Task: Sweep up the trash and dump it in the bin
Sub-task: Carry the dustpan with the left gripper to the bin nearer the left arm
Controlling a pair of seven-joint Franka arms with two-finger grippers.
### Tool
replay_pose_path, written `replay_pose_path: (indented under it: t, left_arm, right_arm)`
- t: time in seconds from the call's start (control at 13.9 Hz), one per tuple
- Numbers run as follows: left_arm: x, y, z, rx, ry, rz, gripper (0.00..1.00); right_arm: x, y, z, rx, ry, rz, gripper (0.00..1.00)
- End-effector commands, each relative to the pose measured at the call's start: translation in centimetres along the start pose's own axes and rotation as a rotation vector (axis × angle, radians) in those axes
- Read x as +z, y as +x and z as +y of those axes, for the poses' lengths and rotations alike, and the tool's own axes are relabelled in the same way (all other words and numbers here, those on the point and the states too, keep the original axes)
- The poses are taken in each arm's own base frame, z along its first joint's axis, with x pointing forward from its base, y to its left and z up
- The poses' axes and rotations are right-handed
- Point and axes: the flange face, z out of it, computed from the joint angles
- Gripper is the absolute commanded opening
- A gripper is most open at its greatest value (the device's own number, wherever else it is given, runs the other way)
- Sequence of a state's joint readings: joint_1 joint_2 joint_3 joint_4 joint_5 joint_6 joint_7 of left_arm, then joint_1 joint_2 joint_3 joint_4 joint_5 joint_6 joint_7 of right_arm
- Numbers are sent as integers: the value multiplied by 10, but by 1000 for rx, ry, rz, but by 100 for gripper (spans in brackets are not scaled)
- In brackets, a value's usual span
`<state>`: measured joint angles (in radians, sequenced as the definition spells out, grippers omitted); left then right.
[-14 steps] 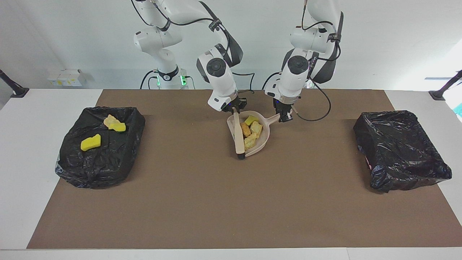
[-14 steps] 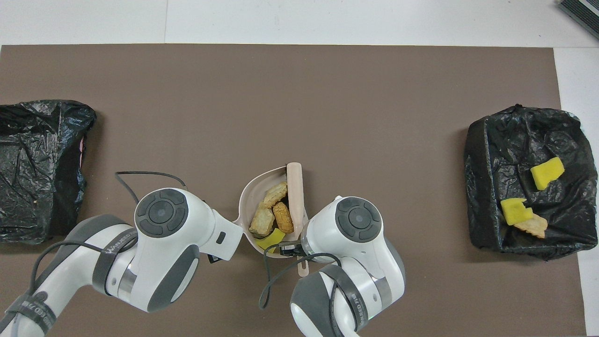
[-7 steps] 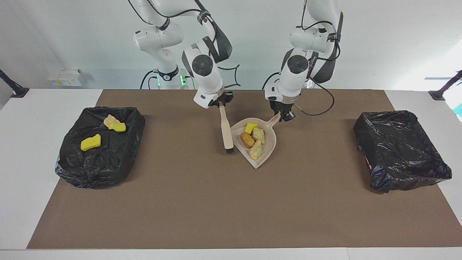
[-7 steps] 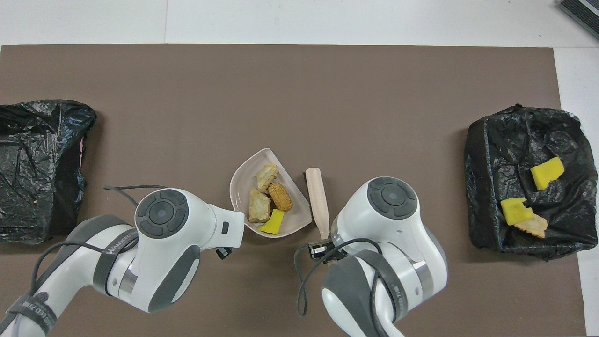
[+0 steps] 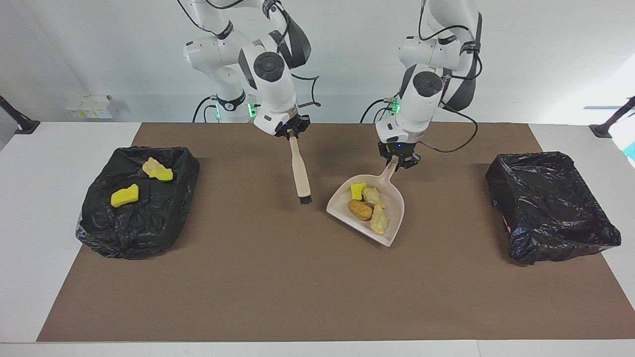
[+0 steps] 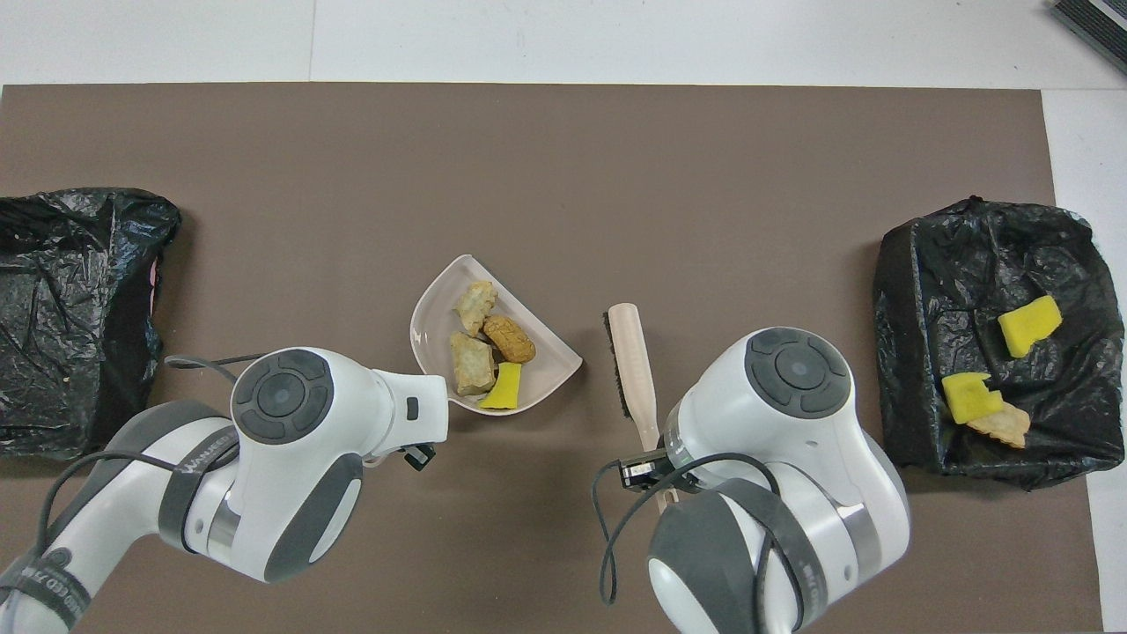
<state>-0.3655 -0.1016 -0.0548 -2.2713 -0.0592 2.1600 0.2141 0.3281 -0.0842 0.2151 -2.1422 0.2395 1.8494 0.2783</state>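
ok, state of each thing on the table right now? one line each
dustpan: held by its handle, four scraps inside
trash: in the pan, none loose on the mat
brush: held by its handle, bristles down, apart from the pan
left gripper: shut on dustpan handle
right gripper: shut on brush handle
bin at right arm's end: three scraps inside
bin at left arm's end: no scraps visible

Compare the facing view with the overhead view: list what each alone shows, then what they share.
Facing view only: the left pincer shut on the dustpan's handle, the right pincer shut on the brush, both arm bases and the wall.

Overhead view only: a dark ribbed item off the mat's corner.

Both: four scraps in the dustpan, three more in one bag-lined bin, a second bin.
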Motion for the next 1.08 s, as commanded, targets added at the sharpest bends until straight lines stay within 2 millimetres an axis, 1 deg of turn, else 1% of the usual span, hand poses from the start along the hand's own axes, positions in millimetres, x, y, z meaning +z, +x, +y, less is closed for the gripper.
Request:
replay_pose_path:
  t: [0.0,0.07,0.14,0.43,0.57,0.65,0.72,0.79,0.86,0.93,1.01]
  left_arm:
    - [-40,-4,-31,-91,8,33,0]
    - [-51,-5,-45,-119,9,40,0]
    - [-62,-8,-67,-160,12,52,0]
    - [-115,-24,-141,-296,23,89,0]
    - [-129,-48,-185,-398,12,62,0]
    - [-136,-68,-214,-500,-5,29,0]
    - [-136,-89,-238,-562,-21,-5,0]
    - [-139,-111,-263,-609,-25,-5,0]
    - [-142,-130,-283,-590,-20,11,0]
    - [-145,-142,-297,-517,-17,26,0]
    - [-147,-164,-321,-478,-20,39,0]
  right_arm:
    - [15,-14,-35,31,-29,34,0]
    - [22,-15,-45,45,-25,54,0]
    - [26,-19,-56,48,-25,60,0]
    - [62,-37,-109,119,-36,56,0]
    - [80,-45,-131,151,-41,54,0]
    - [92,-48,-143,155,-42,55,0]
    - [102,-51,-151,162,-42,56,0]
    - [109,-55,-159,174,-42,58,0]
    - [111,-56,-162,182,-42,58,0]
    - [114,-61,-166,169,-46,57,0]
    - [116,-64,-168,164,-51,53,0]
